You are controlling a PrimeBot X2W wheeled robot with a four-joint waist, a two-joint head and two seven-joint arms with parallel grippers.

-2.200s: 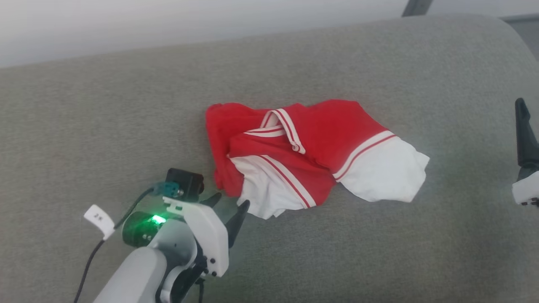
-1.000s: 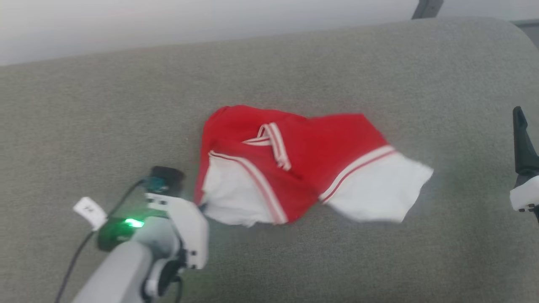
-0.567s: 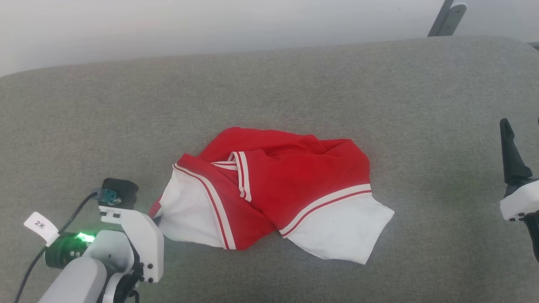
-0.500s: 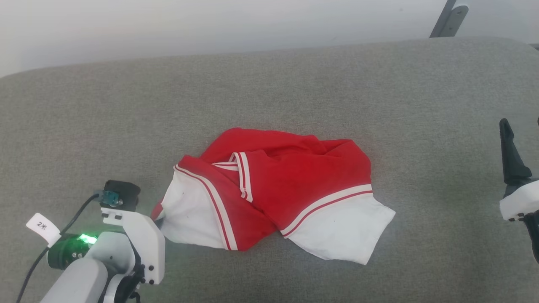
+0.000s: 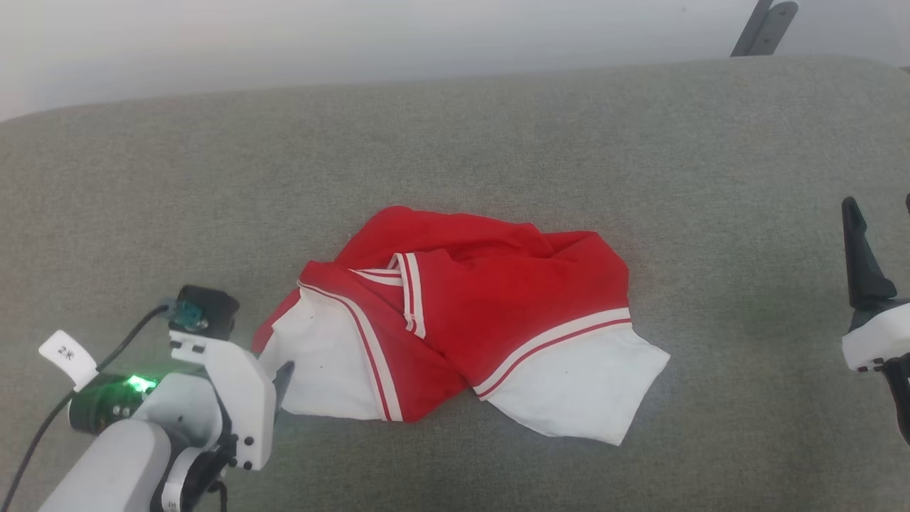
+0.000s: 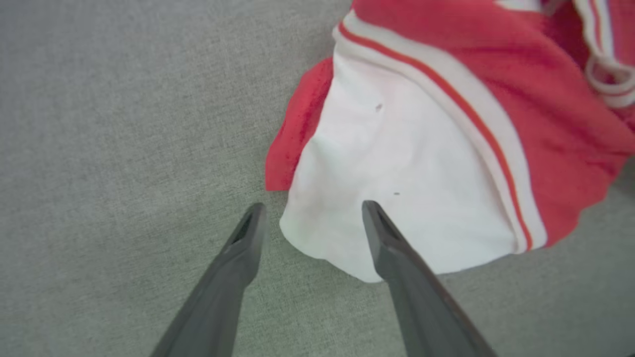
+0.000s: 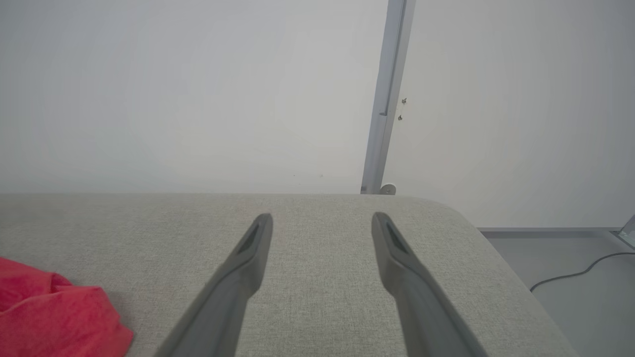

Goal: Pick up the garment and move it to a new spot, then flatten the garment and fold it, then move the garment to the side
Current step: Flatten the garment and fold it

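The garment [image 5: 490, 299], a red shirt with white sleeve ends and striped trim, lies crumpled on the grey cushion [image 5: 455, 142]. My left gripper [image 5: 281, 375] is open at its near-left white sleeve end. In the left wrist view the left gripper [image 6: 311, 210] has its fingers spread over the corner of the white sleeve end [image 6: 392, 168], which lies loose on the fabric. My right gripper [image 5: 879, 206] is far to the right, open and holding nothing. The right wrist view shows the right gripper [image 7: 321, 219] above bare cushion, with a red fold of the garment [image 7: 54, 317] at lower left.
The grey cushion [image 7: 317, 277] ends in a rounded corner at the right, with floor and a dark cable [image 7: 570, 275] beyond. A metal post [image 7: 384, 99] stands against the pale wall behind. A cable with a white tag [image 5: 65, 355] hangs from my left wrist.
My left gripper, shut on the white sleeve end while dragging the garment toward the near left, has opened and let it go. The head camera shifted. The right gripper stayed put.
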